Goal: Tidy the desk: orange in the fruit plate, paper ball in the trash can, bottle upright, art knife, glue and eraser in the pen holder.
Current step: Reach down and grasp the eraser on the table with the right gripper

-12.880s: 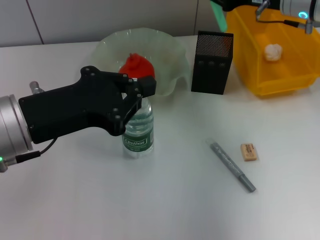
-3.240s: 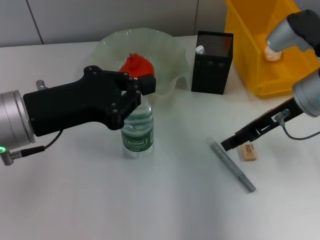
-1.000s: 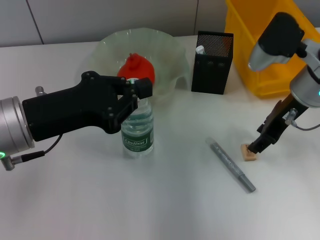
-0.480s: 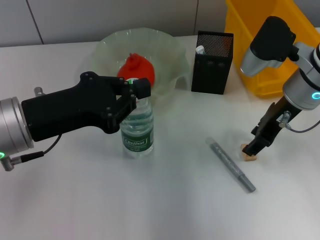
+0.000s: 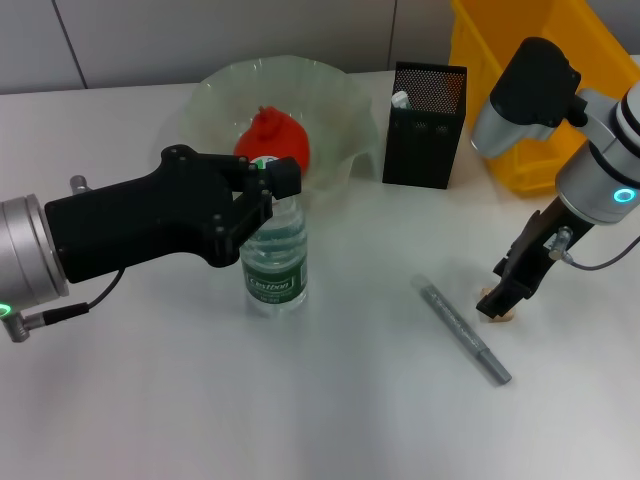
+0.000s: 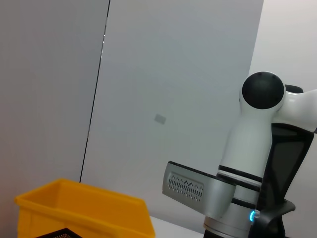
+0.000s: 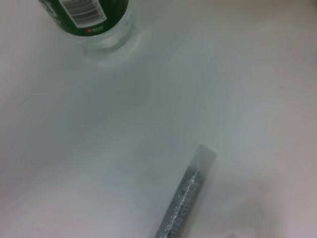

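Note:
The bottle [image 5: 275, 262] stands upright at the middle left, and my left gripper [image 5: 270, 185] is shut on nothing near its top. In the fruit plate [image 5: 335, 90] behind it lies the orange [image 5: 270, 135]. My right gripper [image 5: 497, 298] is tipped down onto the eraser [image 5: 499, 308], which it mostly covers. The grey art knife [image 5: 465, 332] lies just left of it, also in the right wrist view [image 7: 185, 198] near the bottle's base [image 7: 86, 20]. The pen holder [image 5: 425, 130] has a white tip [image 5: 400, 98] showing inside. The paper ball is hidden.
The trash can [image 5: 510, 90] stands at the back right, partly behind my right arm [image 5: 540, 80]; it shows as well in the left wrist view [image 6: 84, 208]. Bare table lies in front of the bottle and the art knife.
My right gripper came from over the trash can down to the eraser and in the last second slid a little left over it. The left gripper and bottle barely moved.

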Robot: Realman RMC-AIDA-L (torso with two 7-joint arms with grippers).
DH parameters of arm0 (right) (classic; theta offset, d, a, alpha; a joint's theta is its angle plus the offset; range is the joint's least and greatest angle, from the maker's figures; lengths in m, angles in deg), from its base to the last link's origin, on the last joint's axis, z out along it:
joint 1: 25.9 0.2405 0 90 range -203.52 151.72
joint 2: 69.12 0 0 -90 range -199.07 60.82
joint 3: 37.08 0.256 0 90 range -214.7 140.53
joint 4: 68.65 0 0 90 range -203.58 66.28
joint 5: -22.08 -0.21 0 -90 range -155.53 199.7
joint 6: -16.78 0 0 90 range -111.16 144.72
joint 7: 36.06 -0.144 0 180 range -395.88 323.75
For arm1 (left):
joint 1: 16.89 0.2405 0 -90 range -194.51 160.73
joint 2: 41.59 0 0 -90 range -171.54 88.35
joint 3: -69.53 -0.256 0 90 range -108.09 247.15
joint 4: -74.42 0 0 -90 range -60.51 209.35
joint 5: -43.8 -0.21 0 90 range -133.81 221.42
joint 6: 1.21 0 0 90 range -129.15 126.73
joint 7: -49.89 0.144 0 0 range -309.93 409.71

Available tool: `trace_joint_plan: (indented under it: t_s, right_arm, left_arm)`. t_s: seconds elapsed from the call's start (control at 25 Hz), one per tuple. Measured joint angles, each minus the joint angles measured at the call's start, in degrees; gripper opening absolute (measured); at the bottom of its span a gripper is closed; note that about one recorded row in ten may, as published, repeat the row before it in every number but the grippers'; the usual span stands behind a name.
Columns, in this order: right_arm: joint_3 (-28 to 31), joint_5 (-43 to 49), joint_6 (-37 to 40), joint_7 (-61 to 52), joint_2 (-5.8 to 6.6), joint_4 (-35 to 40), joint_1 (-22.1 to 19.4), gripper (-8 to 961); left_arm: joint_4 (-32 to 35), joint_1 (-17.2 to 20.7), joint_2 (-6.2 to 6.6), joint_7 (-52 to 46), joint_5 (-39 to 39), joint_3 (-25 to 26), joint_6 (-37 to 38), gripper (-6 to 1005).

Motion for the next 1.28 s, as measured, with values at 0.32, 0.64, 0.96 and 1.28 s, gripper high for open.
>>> trace_joint_plan:
  t_s: [0.32, 0.64, 0.96, 1.28]
  right_arm:
    - [-0.09, -0.01, -0.03, -0.32, -0.07, -0.85, 0.25, 603]
    - [-0.09, 0.0, -0.03, -0.92, -0.07, -1.06, 0.26, 603]
    - [0.16, 0.36, 0.07, -1.27, -0.07, -2.54, 0.49, 602]
    - [0.42, 0.44, 0.2, -1.41, -0.07, -2.82, 0.53, 602]
  left_arm:
    - [-0.02, 0.2, 0.0, 0.07, 0.02, 0.2, 0.0, -1]
    - [-0.12, 0.16, 0.0, 0.12, 0.09, 0.23, 0.0, -1]
    - [-0.11, 0.31, 0.0, 0.12, 0.09, 0.23, 0.0, -1]
    - [-0.11, 0.37, 0.0, 0.12, 0.09, 0.23, 0.0, -1]
